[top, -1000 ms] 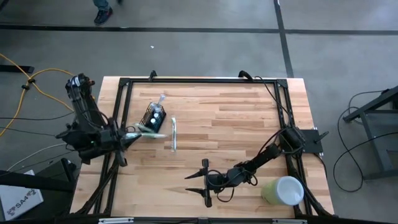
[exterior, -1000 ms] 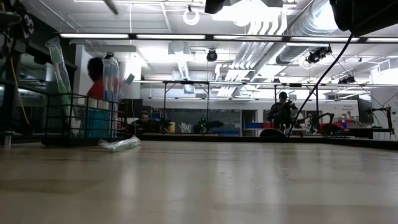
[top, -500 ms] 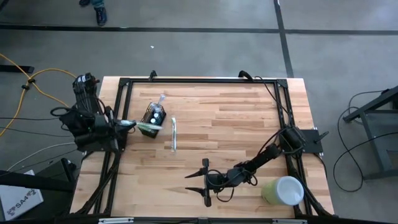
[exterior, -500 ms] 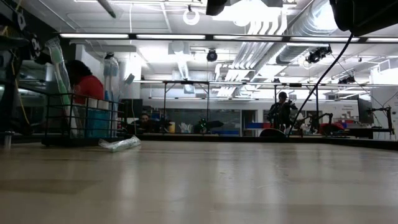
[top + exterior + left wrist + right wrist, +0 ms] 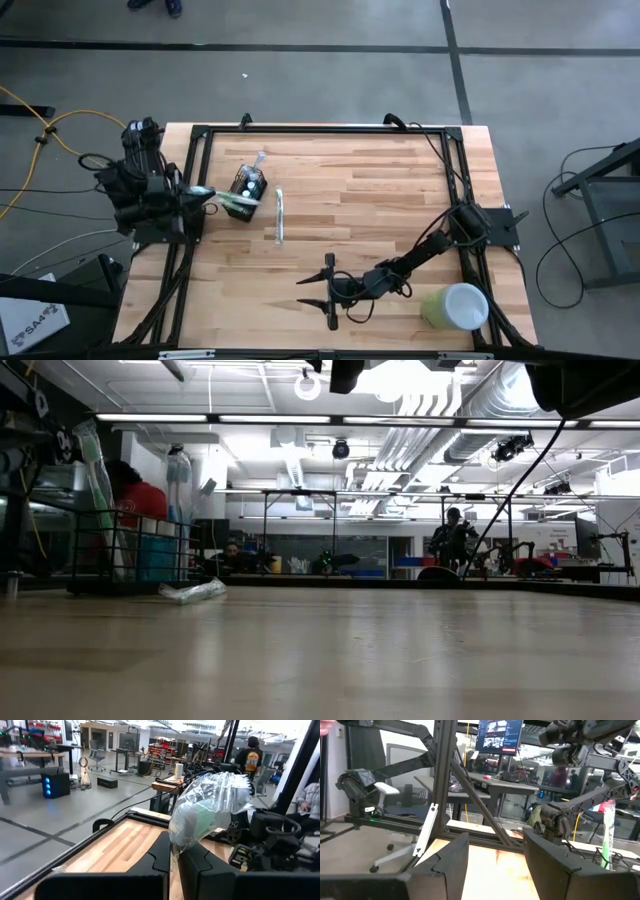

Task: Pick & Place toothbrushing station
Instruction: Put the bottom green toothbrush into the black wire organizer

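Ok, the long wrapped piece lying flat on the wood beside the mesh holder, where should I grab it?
Take the long wrapped piece near its middle, straight down from above, with the fingers closing across its narrow width. It lies flat with bare wood along both long sides, and the black mesh holder sits apart from it. The open right gripper looks the freer one.

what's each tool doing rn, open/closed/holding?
Left tool: closed on a plastic-wrapped toothbrush, at the table's left edge.
Right tool: open, empty, raised over the table's near side.
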